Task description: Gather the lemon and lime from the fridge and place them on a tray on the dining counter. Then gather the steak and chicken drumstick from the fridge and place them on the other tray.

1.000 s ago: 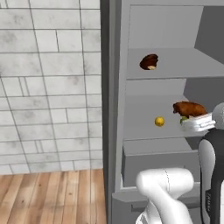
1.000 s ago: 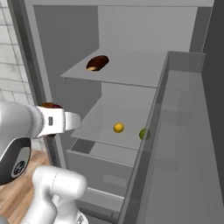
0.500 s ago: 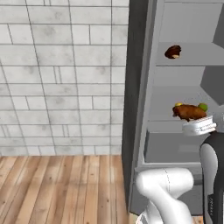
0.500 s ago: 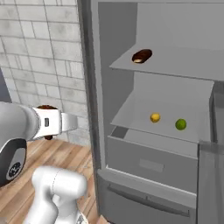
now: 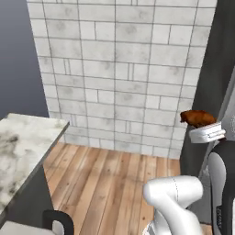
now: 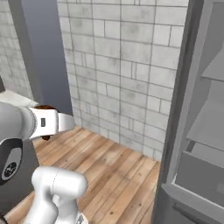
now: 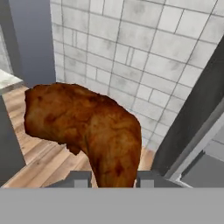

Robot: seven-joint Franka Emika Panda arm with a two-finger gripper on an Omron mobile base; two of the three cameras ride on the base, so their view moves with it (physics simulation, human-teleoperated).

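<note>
One drumstick (image 7: 87,131) sits clamped between the gripper (image 7: 111,178) fingers. Both base views have swung away from the fridge (image 6: 197,131) to the brick wall (the base turned), so the counter (image 5: 23,151) comes next

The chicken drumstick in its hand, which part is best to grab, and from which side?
The narrow bone end, which is where the hand has it now. The chicken drumstick tapers from a bulky, rounded meat end to a slim shank that fits between the fingers. Coming in along its length from the thin end, pinching across the shank, looks the most secure.
</note>
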